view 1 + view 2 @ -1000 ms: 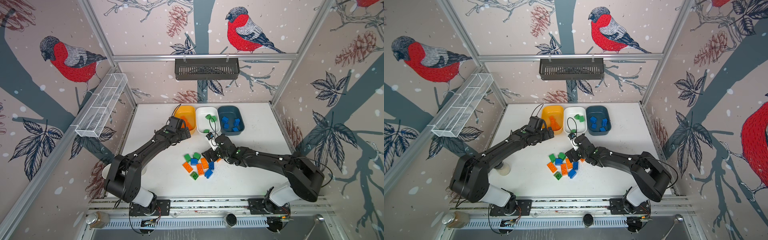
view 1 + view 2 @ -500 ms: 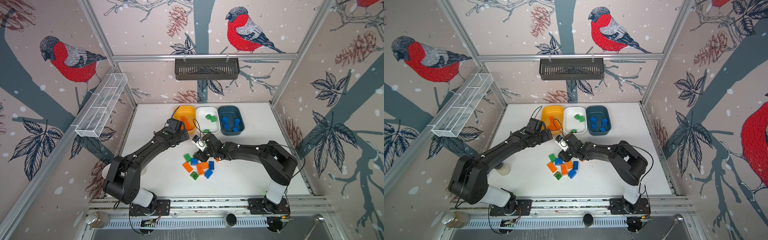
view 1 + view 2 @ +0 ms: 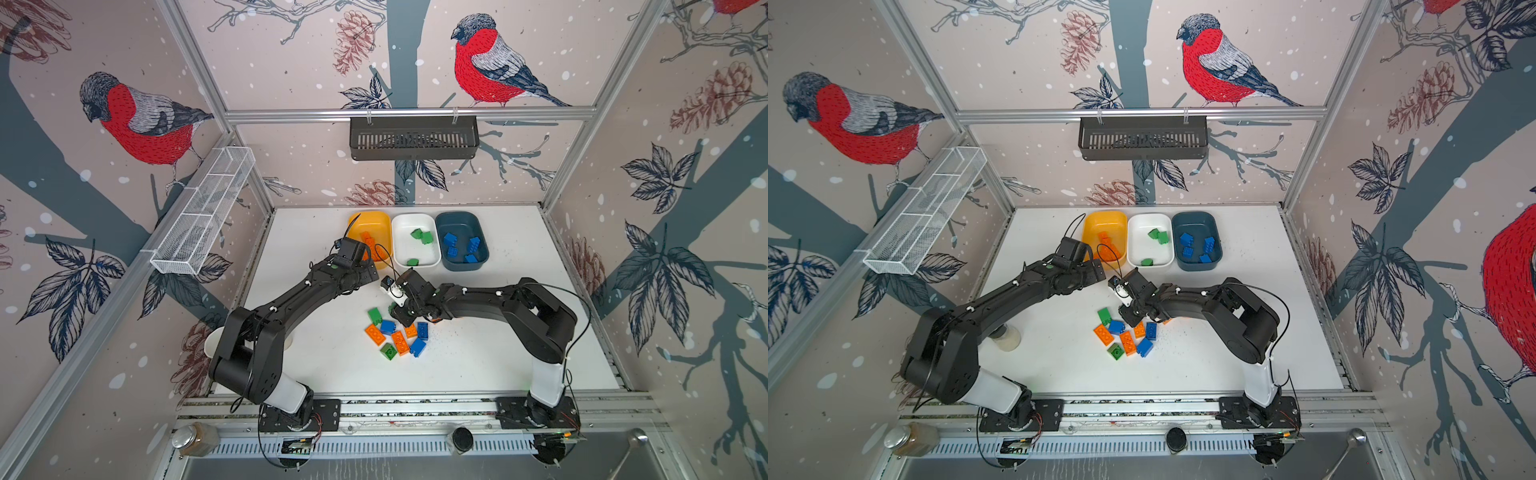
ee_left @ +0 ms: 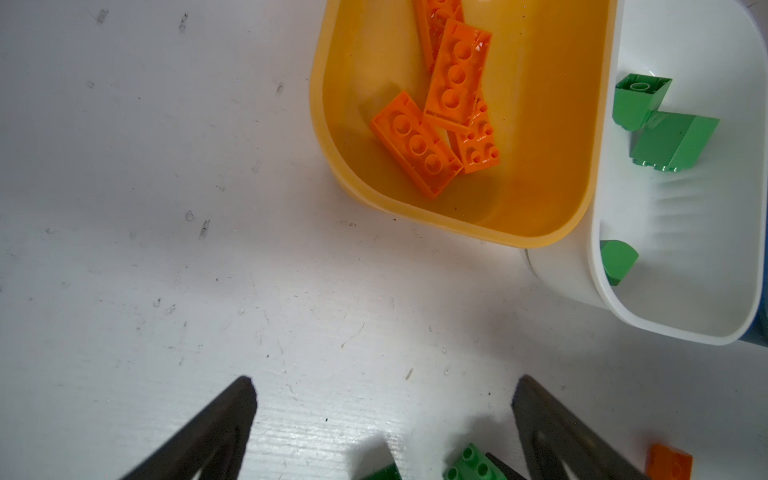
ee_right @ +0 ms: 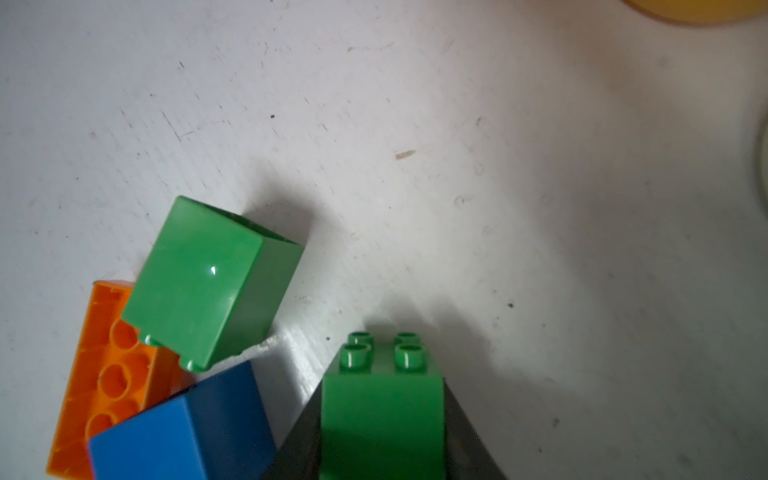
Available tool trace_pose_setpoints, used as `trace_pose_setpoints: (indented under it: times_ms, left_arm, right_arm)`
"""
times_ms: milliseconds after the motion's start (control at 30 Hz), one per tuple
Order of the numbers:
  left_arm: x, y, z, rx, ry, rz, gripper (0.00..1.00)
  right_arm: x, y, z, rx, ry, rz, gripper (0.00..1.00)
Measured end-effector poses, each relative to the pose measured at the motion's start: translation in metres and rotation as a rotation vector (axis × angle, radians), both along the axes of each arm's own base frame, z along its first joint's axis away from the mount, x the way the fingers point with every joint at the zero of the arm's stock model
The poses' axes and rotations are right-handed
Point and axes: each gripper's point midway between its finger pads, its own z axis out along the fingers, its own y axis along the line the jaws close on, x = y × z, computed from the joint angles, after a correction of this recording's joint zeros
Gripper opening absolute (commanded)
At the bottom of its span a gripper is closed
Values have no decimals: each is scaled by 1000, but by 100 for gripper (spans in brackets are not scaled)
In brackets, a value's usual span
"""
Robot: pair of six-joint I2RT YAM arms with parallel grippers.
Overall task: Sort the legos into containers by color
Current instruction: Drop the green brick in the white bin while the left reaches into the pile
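Between the fingers of the right gripper (image 5: 384, 380), the right wrist view shows a green brick (image 5: 382, 419) clamped; both top views leave this unclear. Meanwhile the left gripper (image 4: 384, 382) stands wide above the table (image 4: 124, 208).

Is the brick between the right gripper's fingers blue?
No: in the right wrist view the brick sitting between the fingers of the right gripper is green, with four green studs showing.

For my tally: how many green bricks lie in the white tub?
3. Two green bricks touch in the far half of the white tub; a third lies by its near wall. None seems hidden.
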Motion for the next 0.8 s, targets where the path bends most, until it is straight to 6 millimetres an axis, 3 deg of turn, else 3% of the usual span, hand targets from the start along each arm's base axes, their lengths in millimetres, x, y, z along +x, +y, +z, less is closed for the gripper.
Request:
trace_pose_setpoints:
  times_ms: [233,433,633,800]
  left_arm:
    - [0,0,0,6,-1,-8,97]
    - [-3,-4,3,24,-11,-18,97]
    - [-13,-10,9,68,-17,-29,97]
    - [-25,-1,7,80,-3,4,97]
  right_arm:
    - [9,-8,21,34,-49,-33,24]
    - [27,-25,54,97,-140,-99,21]
    - [68,-51,97,205,-246,-229,21]
    - [113,-77,114,248,-288,-370,22]
